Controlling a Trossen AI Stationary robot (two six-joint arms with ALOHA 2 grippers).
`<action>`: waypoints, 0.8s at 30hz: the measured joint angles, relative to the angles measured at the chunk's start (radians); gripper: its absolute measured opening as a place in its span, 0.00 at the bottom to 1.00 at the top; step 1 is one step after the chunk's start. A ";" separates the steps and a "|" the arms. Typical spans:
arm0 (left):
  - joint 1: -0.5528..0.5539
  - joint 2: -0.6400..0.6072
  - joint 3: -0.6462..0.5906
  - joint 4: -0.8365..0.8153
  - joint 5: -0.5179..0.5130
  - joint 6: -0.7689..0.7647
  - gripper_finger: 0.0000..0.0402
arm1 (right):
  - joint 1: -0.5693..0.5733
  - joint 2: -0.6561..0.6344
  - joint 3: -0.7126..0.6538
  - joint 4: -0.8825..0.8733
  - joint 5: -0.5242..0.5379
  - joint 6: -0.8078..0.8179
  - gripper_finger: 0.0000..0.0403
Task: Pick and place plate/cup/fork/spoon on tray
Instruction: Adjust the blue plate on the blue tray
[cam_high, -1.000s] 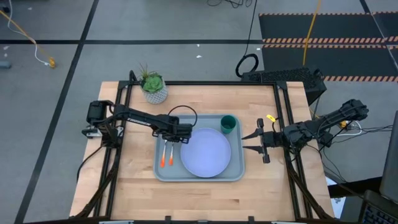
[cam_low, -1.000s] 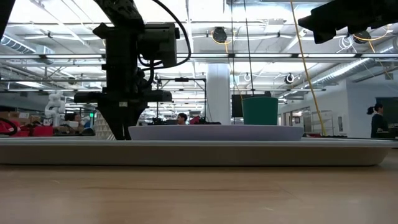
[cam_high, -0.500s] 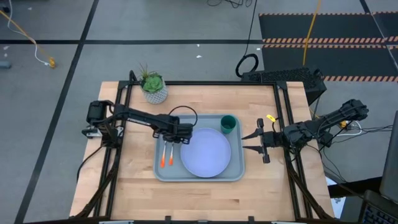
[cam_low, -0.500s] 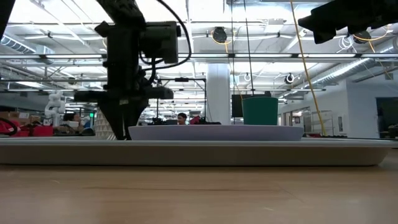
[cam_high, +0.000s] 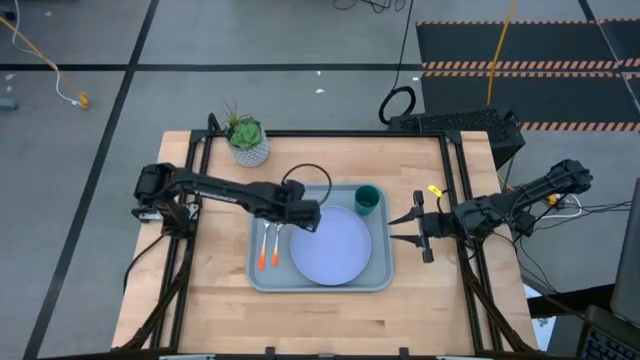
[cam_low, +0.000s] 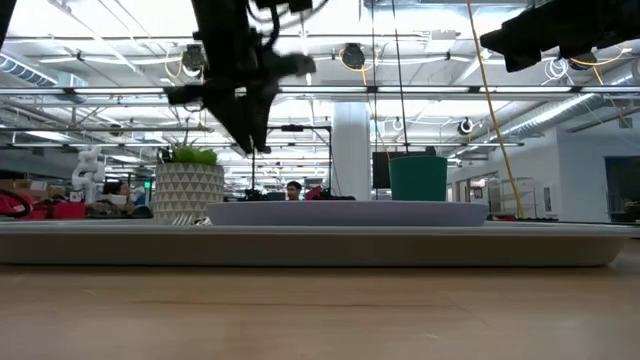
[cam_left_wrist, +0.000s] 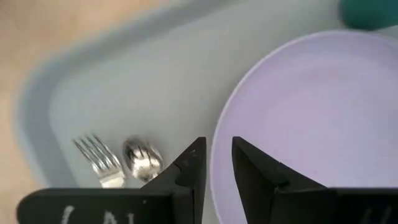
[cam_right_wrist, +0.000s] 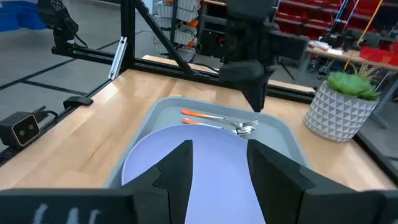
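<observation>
The grey-blue tray (cam_high: 262, 283) lies at the table's middle. On it are the lavender plate (cam_high: 334, 246), the dark green cup (cam_high: 367, 200) at the far right corner, and, left of the plate, the fork (cam_high: 261, 250) and the spoon (cam_high: 274, 246), side by side with their orange handles toward the near edge. My left gripper (cam_left_wrist: 217, 146) hangs well above the tray (cam_low: 255, 148), over the plate's left rim. Its fingers stand a narrow gap apart and hold nothing. My right gripper (cam_high: 394, 228) is open and empty, raised just right of the tray.
A white pot with a green plant (cam_high: 248, 143) stands at the far left, behind the tray. Black frame rails run along the table's left and right sides. Bare wood shows in front of the tray and to its left.
My left gripper has risen from tray level, beside the fork and spoon, to well above the tray. It has also shifted a little toward the table's right, over the plate's rim. The fork and spoon lie where they were.
</observation>
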 joint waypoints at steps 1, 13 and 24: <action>-0.017 0.000 0.016 -0.017 -0.051 0.017 0.20 | 0.000 0.000 0.000 0.002 0.000 -0.013 0.36; -0.202 -0.029 0.066 0.112 -0.523 0.306 0.20 | 0.000 0.001 0.000 0.004 0.143 -0.122 0.36; -0.259 -0.081 -0.139 0.425 -0.661 0.548 0.20 | 0.000 0.007 -0.035 -0.012 0.250 0.049 0.36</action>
